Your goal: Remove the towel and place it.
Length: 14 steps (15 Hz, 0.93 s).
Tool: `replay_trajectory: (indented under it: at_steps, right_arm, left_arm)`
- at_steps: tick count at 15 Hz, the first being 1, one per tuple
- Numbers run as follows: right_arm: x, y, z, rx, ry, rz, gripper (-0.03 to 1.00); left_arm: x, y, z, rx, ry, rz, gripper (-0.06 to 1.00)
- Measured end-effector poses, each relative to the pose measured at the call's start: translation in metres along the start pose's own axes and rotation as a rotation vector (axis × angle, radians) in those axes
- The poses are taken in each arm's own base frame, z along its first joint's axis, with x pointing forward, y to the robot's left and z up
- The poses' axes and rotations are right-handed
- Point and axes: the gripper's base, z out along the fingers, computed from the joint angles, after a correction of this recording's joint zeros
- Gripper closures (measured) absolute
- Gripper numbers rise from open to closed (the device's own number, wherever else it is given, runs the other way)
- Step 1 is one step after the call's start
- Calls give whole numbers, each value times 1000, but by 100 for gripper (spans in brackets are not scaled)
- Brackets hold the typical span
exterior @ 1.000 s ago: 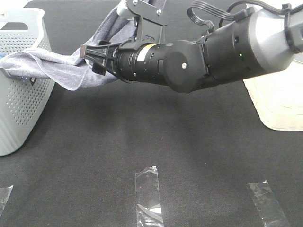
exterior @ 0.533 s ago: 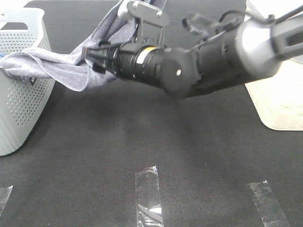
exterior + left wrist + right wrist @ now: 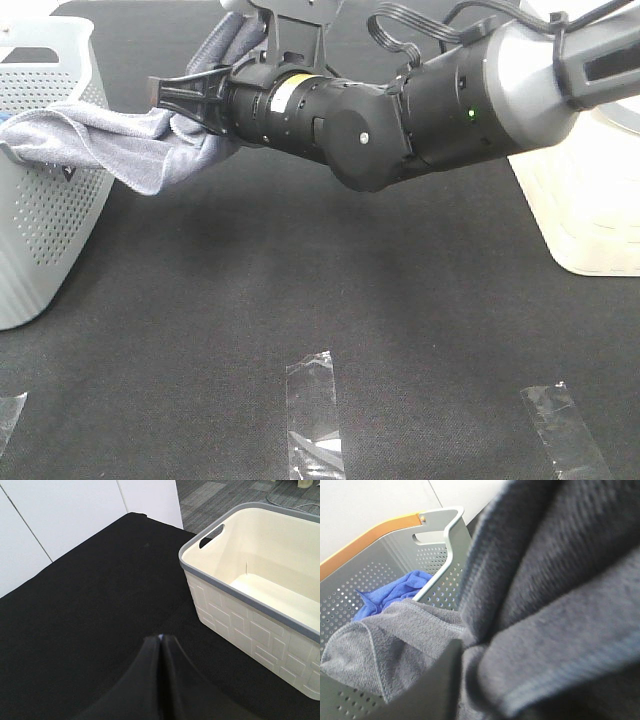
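The right hand (image 3: 165, 93) was clamped on the towel (image 3: 110, 150), whose far end lay over the basket (image 3: 40, 230) rim beyond its fingertips. Soft, light, limp cloth; a bunched fold looked the safest hold.

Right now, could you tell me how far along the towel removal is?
Done: the right gripper holds the towel, partly lifted. In hand: drawing it off the grey basket, whose rim one end drapes. Left: freeing that end and placing it.
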Motion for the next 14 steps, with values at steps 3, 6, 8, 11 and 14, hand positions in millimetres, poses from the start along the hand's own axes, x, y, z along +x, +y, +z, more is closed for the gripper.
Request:
replay_trajectory:
  at_steps: [3,6,8,11,14]
  right_arm:
    - [10,-2,-1,21,109,-4,97]
    - [0,5,-14,6,174,-69,97]
    - [-21,13,-37,-7,219,-152,97]
    - [-26,13,-64,45,412,-188,97]
    - [-18,7,-86,121,642,-220,97]
  left_arm:
    - [0,4,0,-42,4,40,94]
    - [0,11,-1,-123,2,73,94]
    - [-1,16,-1,-176,-6,90,94]
    - [0,21,-3,-237,9,94,94]
    - [11,25,-4,-268,140,87,94]
